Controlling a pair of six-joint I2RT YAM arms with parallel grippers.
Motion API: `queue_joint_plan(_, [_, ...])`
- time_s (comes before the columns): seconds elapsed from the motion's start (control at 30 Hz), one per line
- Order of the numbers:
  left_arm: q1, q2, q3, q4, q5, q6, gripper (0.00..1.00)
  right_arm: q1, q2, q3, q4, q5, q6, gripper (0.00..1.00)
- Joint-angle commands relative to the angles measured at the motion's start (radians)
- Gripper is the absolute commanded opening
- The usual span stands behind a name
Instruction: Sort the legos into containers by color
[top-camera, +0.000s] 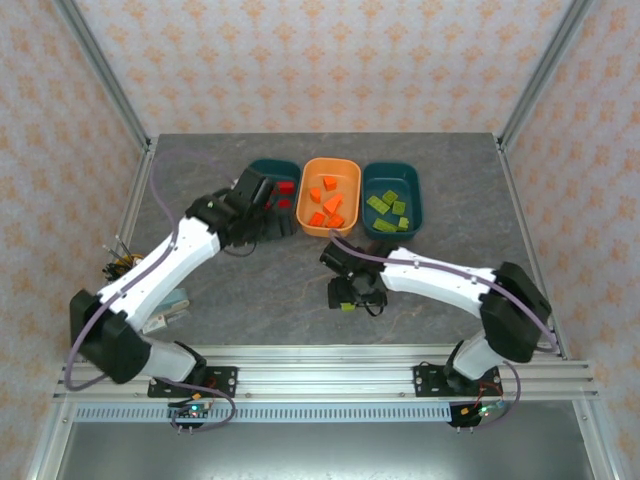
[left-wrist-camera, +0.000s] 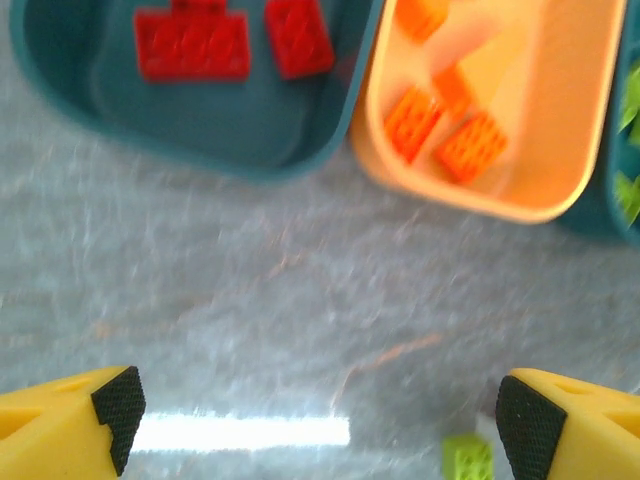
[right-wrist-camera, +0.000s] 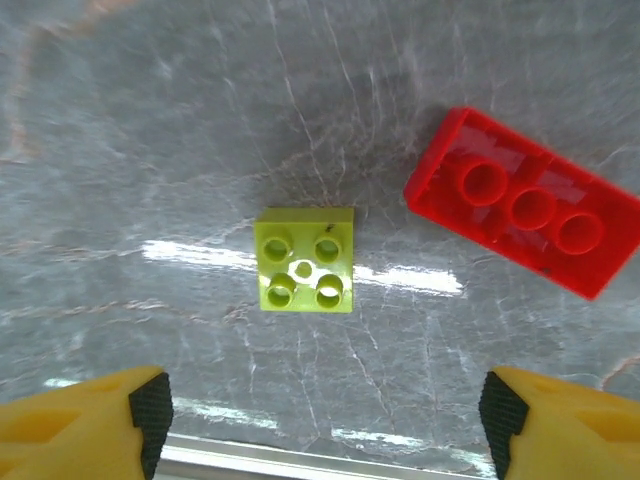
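Three containers stand in a row at the back. The left teal tray (top-camera: 262, 170) (left-wrist-camera: 230, 115) holds red legos (left-wrist-camera: 192, 45). The orange tray (top-camera: 345, 170) (left-wrist-camera: 560, 120) holds orange legos (left-wrist-camera: 470, 145). The right teal tray (top-camera: 412, 185) holds yellow-green legos (top-camera: 388, 208). My left gripper (top-camera: 262, 218) (left-wrist-camera: 320, 420) hangs open over bare table just in front of the left tray, nothing between its fingers. My right gripper (top-camera: 355, 295) (right-wrist-camera: 325, 420) is open above a yellow-green lego (right-wrist-camera: 304, 260) (top-camera: 348, 306) that lies studs-up on the table. A red lego (right-wrist-camera: 525, 203) lies beside it.
The metal rail (top-camera: 320, 365) (right-wrist-camera: 300, 462) runs along the table's near edge, close to my right gripper. A small pale object (top-camera: 168, 310) and a cable bundle (top-camera: 120, 265) sit at the left edge. The cage's posts (top-camera: 110, 80) frame the table.
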Motion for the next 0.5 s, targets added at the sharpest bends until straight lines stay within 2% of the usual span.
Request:
queue_joint_plan(0.0, [-0.022,-0.158,-0.111,-0.034,-0.015,-0.065,0.94,0.011,0.073,0.035,0.006,-0.004,0.046,0.77])
queue_joint_plan(0.23, [-0.032,-0.365,-0.244,-0.084,0.043,-0.047,0.95,0.014,0.190,0.084,-0.001,0.027,0.056,0.69])
queue_joint_plan(0.47, [-0.033,-0.415,-0.266,-0.084,0.075,-0.044,0.95,0.012,0.245,0.096,0.009,0.062,0.058,0.56])
